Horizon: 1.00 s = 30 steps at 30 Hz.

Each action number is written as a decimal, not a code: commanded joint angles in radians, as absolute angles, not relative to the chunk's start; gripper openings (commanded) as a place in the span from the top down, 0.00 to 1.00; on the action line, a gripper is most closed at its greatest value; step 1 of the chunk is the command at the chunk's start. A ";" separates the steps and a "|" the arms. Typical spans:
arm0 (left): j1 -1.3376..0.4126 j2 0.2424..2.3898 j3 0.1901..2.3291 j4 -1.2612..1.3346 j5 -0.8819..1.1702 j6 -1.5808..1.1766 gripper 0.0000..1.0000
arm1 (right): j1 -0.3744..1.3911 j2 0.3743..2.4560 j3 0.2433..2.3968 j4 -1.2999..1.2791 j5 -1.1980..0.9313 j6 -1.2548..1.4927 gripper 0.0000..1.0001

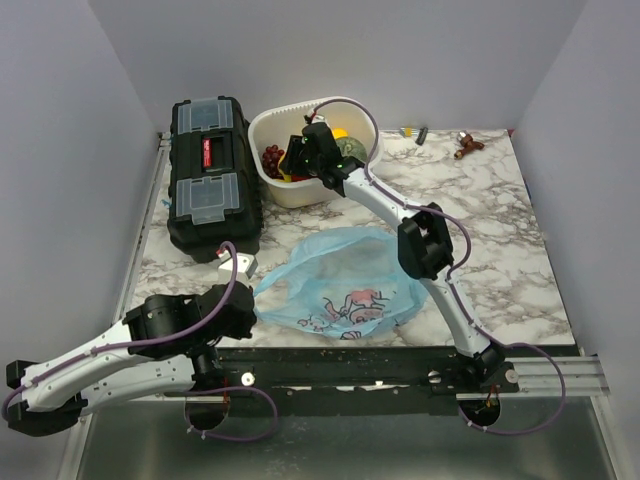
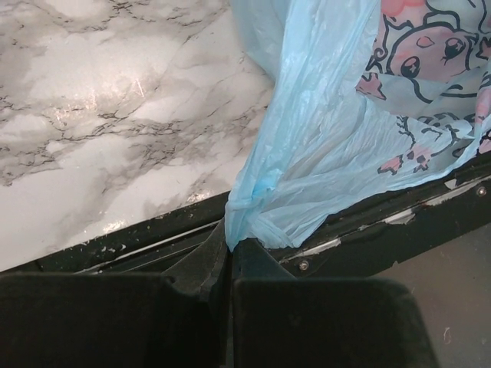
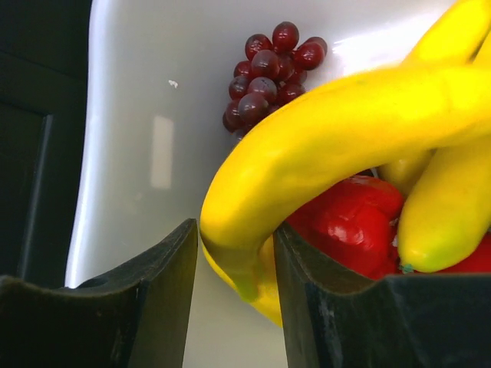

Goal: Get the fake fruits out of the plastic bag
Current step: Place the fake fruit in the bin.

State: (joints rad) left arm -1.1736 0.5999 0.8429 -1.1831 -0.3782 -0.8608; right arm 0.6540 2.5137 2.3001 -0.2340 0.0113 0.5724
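Note:
The light-blue plastic bag [image 1: 345, 285] lies near the table's front edge with its left end held up, its printed girl face up. My left gripper [image 1: 243, 305] is shut on a bunched corner of the bag [image 2: 322, 153]; in the left wrist view the jaws [image 2: 230, 247] pinch the film. My right gripper [image 1: 300, 160] hangs inside the white tub [image 1: 268, 125]. Its fingers [image 3: 173, 291] are apart around the tip of the yellow bananas [image 3: 345, 115], with a gap on the left side. A red piece [image 3: 353, 222] lies under the bananas, and the dark purple grapes [image 3: 268, 65] lie behind, also showing in the top view [image 1: 272, 158].
A black toolbox [image 1: 210, 175] stands left of the tub. A small pale part of my left gripper shows in front of the toolbox. Small odd objects [image 1: 467, 143] lie at the back right. A black rail [image 2: 368, 222] runs along the table's front edge.

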 commanded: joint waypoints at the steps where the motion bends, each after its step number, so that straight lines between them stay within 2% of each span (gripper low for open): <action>1: -1.176 0.597 0.836 -1.168 -0.411 -0.853 1.00 | 0.650 2.536 2.349 -0.291 0.044 0.543 0.51; 5: -1.176 0.627 0.838 -1.169 -0.413 -0.854 1.00 | 0.650 2.490 2.360 -0.328 0.039 0.520 0.43; 15: -1.176 0.773 0.867 -1.077 -0.445 -0.800 1.00 | 0.650 2.235 2.231 -0.489 0.077 0.480 0.35; 22: -1.149 0.967 0.952 -0.933 -0.463 -0.733 1.00 | 0.650 1.861 1.881 -0.536 0.244 0.451 0.32; 30: -1.058 1.157 1.071 -0.857 -0.379 -0.662 1.00 | 0.650 1.365 1.389 -0.505 0.310 0.474 0.25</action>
